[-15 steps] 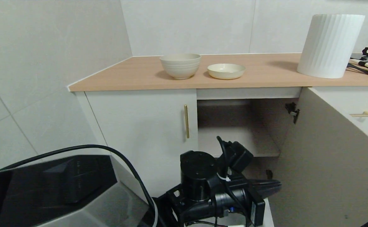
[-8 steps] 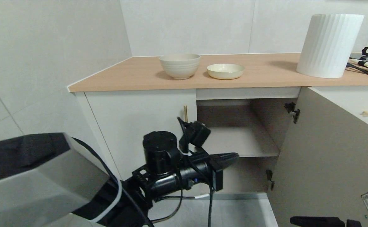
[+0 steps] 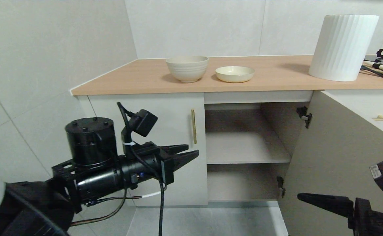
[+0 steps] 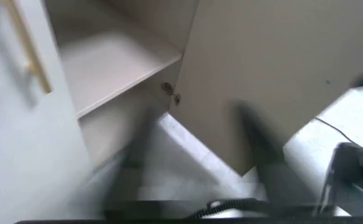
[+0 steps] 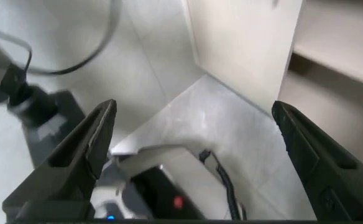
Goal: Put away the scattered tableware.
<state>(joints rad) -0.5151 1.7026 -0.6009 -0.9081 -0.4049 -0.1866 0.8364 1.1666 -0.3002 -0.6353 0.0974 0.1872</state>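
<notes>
Cream ribbed bowl [image 3: 187, 68] and shallow cream dish [image 3: 234, 73] on wooden countertop [image 3: 139, 78], well above both grippers. Left gripper [image 3: 192, 150] nearer, fingers parted, empty. Right gripper [image 5: 194, 109] low, spread wide, empty.

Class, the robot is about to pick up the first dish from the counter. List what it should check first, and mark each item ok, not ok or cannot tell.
1. Cupboard door open, shelf exposed: ok.
2. Bowl upright on the counter: ok.
3. Shallow dish apart from the bowl: ok.
4. Left tool open and holding nothing: ok.
5. Right tool open and holding nothing: ok.
6. Either tool raised to counter level: not ok, both are lower, in front of the cupboard.
</notes>
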